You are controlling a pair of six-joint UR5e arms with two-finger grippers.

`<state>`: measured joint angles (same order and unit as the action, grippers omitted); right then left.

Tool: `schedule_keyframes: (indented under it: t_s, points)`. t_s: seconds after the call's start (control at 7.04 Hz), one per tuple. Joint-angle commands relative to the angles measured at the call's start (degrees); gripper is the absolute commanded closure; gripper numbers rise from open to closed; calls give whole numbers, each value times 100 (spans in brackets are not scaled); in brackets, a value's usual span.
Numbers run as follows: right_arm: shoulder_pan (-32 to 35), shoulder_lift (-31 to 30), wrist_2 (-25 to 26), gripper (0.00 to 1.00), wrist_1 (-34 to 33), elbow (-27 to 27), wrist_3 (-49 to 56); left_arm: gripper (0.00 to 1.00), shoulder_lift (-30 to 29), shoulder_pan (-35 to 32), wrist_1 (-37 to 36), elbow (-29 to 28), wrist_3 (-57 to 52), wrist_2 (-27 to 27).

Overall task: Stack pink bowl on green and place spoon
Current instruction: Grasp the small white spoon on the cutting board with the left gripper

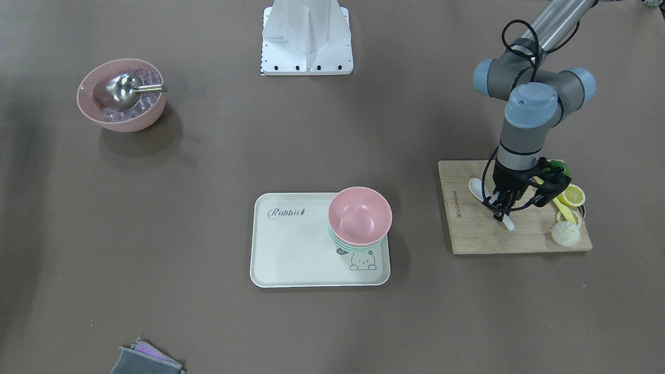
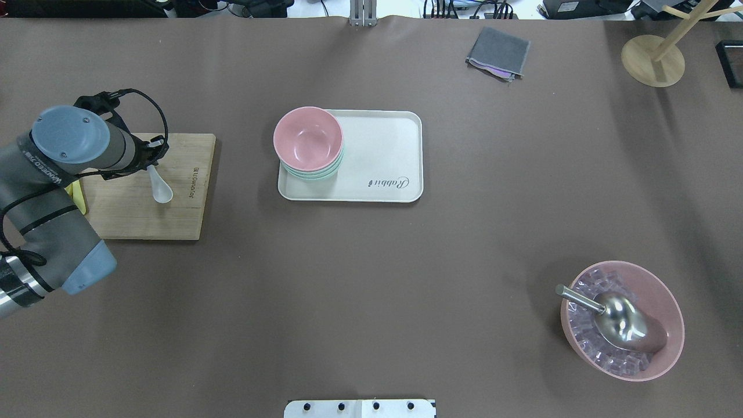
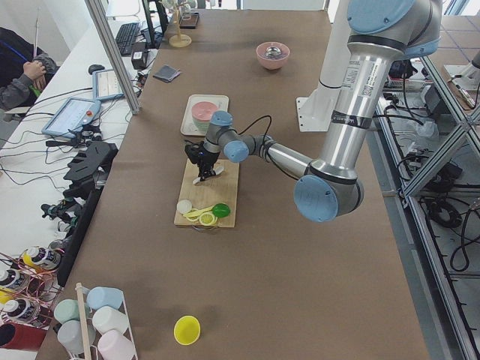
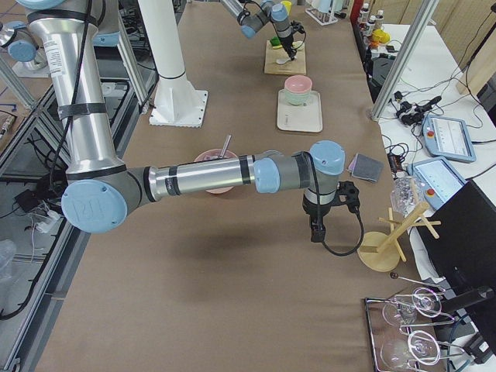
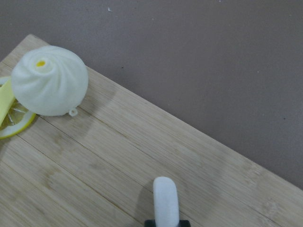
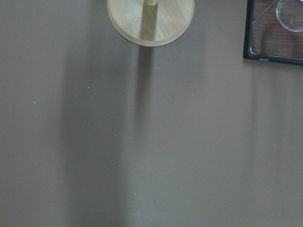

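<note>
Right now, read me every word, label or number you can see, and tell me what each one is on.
"Rabbit": on the cream tray.
"hi": in a speech bubble beside the bear drawing, same tray.
Brand print on the wooden cutting board: too blurred to read.
Label on the left arm: too blurred to read.

Long table [image 2: 371, 261], matte brown top, spans the whole work area. Soft, blurred shadows lie across it under even light from above.
Slanted silver aluminium frame post [image 3: 112, 52], at the table's edge on the operators' side.
White side bench [image 4: 457, 77], beyond that post and running along the table, carries black cables [image 3: 37, 180] and a blue-framed tablet screen [image 3: 75, 116].
Pale grey tiled floor [image 3: 457, 300], on the opposite side of the table.
</note>
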<state>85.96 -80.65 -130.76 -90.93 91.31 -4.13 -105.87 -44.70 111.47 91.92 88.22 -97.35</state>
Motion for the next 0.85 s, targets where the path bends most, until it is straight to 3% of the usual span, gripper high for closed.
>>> schedule_keyframes:
  t_s: [0.0,0.28,0.43,0.71]
  points:
    - [0,-108,7,0,23,1,0,100,-65,-12,-63,430,45,-47]
    - [-9,-344,698,0,14,88,87,100,-624,-73,-429,441,475,-20]
    - [0,-589,605,0,23,97,419,100,-1280,-117,-1390,441,485,6]
    - [9,-872,508,0,14,97,545,100,-2101,-126,-1917,180,687,50]
